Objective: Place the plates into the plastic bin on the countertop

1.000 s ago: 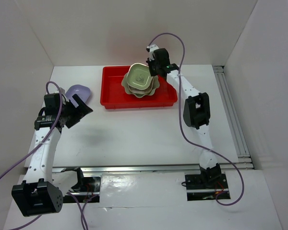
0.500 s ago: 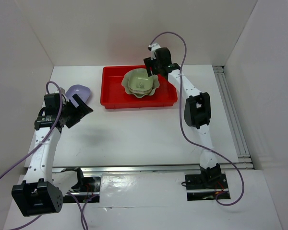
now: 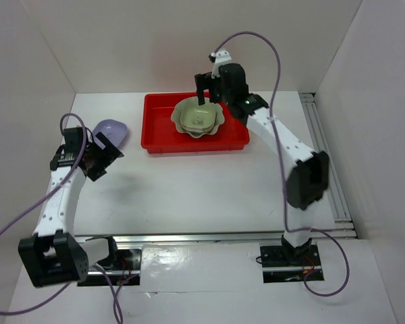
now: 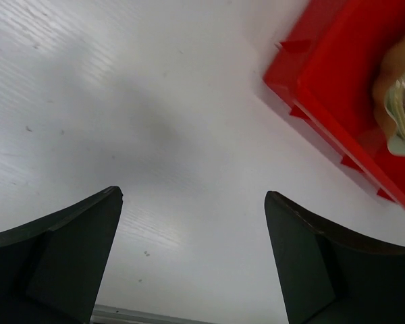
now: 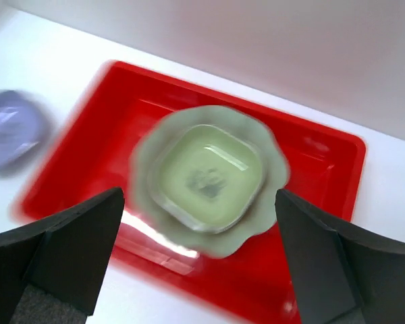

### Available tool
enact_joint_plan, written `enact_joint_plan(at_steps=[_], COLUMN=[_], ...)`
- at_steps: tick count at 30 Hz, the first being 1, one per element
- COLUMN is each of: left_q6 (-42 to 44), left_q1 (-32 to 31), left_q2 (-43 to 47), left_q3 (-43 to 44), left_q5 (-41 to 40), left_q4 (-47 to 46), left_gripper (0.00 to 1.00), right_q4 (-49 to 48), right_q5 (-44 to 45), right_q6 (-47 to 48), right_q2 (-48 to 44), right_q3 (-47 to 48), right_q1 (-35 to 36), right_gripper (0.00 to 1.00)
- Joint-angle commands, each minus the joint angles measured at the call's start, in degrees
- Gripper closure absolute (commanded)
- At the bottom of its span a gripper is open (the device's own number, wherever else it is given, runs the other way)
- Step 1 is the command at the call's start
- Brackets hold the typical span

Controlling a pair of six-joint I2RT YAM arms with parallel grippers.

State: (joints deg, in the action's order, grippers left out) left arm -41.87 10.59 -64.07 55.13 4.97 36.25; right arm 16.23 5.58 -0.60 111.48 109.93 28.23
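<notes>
The red plastic bin (image 3: 163, 147) sits at the back of the white countertop (image 3: 189, 192). Inside it lies the large pale green scalloped plate (image 3: 219, 120) with a small green plate (image 3: 195, 117) nested on top, over edges of others beneath. My right gripper (image 3: 208, 91) hangs open above the bin's back edge, empty; its wrist view looks down on the small green plate (image 5: 209, 172), the scalloped plate (image 5: 260, 226) and the bin (image 5: 317, 270). A lavender plate (image 3: 112, 129) (image 5: 10, 131) rests on the countertop left of the bin. My left gripper (image 3: 108, 162) (image 4: 192, 196) stands open and empty just in front of it.
White walls close in the left, back and right. A metal rail (image 3: 325, 155) runs along the right side of the table and another (image 3: 209, 237) across the near edge. The left wrist view catches the bin's corner (image 4: 324, 81) at upper right.
My right gripper has opened and let go of the small green plate, which now lies flat on the stack; the gripper has lifted and drawn back. The left arm shifted slightly.
</notes>
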Motion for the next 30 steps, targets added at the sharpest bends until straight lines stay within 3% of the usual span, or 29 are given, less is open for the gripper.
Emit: enact_joint_plan(at_steps=[1, 3, 7, 11, 19, 26, 30], left_q6=[-3.4, -5.4, -10.4, -17.4, -26.4, -25.8, -24.4], left_q1=[2.1, 2.1, 2.6, 3.1, 5.0, 6.8, 6.8], left_q2=[-7.6, -14.9, -25.3, -34.2, -48.7, -51.8, -48.1], left_q3=[6.0, 12.2, 20.7, 27.3, 28.7, 26.8, 23.7], left_q5=[-5.7, -9.4, -11.8, -13.1, -13.1, -14.4, -13.0], left_q4=[0.4, 3.3, 4.8, 4.8, 4.3, -4.8, -8.7], left_gripper=[0.0, 0.0, 0.0, 0.0, 0.0, 0.0, 0.0], right_q4=[-11.6, -13.2, -16.9, -15.3, -15.3, -14.7, -14.7], right_q5=[1.3, -0.8, -1.7, -1.1, 0.3, 1.5, 2.1], right_q6=[-5.5, -9.1, -11.9, -12.0, -12.0, -11.4, -10.9], right_q2=[-19.0, -23.9, -33.9, -36.9, -42.1, -42.7, -41.3], right_q3=[-16.9, -27.4, -39.5, -43.2, -49.7, -52.4, -53.7], right_q1=[5.3, 8.0, 13.4, 18.9, 22.8, 24.4, 24.9], right_gripper=[0.0, 0.0, 0.0, 0.0, 0.0, 0.0, 0.0])
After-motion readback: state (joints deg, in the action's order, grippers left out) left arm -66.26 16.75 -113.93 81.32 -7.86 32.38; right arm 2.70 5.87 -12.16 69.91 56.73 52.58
